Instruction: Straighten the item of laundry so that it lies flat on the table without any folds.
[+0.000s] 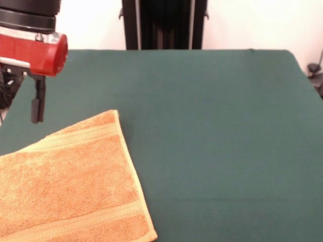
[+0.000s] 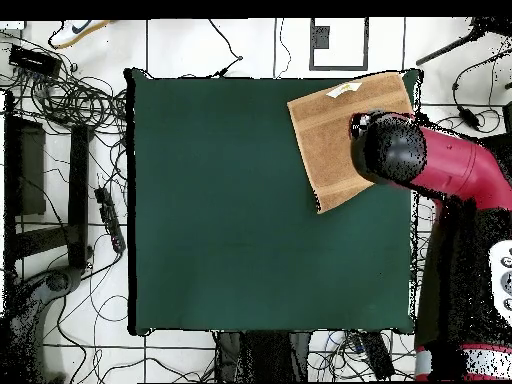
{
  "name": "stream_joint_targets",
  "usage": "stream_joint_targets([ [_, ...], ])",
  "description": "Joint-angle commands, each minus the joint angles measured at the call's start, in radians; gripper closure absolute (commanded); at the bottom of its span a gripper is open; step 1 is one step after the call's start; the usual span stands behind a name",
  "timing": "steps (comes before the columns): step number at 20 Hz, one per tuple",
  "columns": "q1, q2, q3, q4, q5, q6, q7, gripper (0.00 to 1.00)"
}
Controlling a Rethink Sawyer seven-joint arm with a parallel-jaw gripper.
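Note:
The item of laundry (image 1: 70, 181), an orange-tan towel with woven bands, lies spread out at the table's (image 1: 212, 126) near left corner in the front view. It looks mostly flat, with a fold showing at the far edge. From overhead the towel (image 2: 335, 135) sits at the top right of the table (image 2: 220, 200), with a white label (image 2: 343, 90) near its top edge. My gripper (image 1: 37, 106) hangs from the red arm high above the towel, holding nothing. Overhead, the arm's head (image 2: 395, 148) covers the gripper and the towel's right part.
The towel reaches close to the table's edges at that corner. Cables (image 2: 70, 95) and black stands (image 2: 40, 200) lie on the floor to the left overhead. A dark frame (image 1: 164, 24) stands behind the table's far edge.

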Motion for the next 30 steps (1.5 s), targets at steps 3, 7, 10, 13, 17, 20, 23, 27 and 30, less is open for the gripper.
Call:
stream_joint_targets([
  [3, 0.02, 0.066, 0.126, 0.213, -0.012, -0.096, 0.077, 0.0],
  [7, 0.033, 0.093, 0.12, 0.206, -0.015, -0.098, 0.079, 0.0],
  [10, 0.039, 0.116, 0.121, 0.199, -0.019, -0.111, 0.079, 0.0],
  [13, 0.047, 0.134, 0.122, 0.196, -0.014, -0.127, 0.095, 0.0],
  [17, 0.075, 0.152, 0.103, 0.185, -0.007, -0.143, 0.131, 0.0],
  [20, 0.1, 0.167, 0.087, 0.179, -0.009, -0.165, 0.154, 0.0],
  [23, 0.122, 0.187, 0.072, 0.175, -0.013, -0.196, 0.171, 0.0],
  [27, 0.147, 0.209, 0.053, 0.172, -0.004, -0.211, 0.196, 0.0],
  [30, 0.155, 0.213, 0.056, 0.18, 0.01, -0.219, 0.203, 0.0],
])
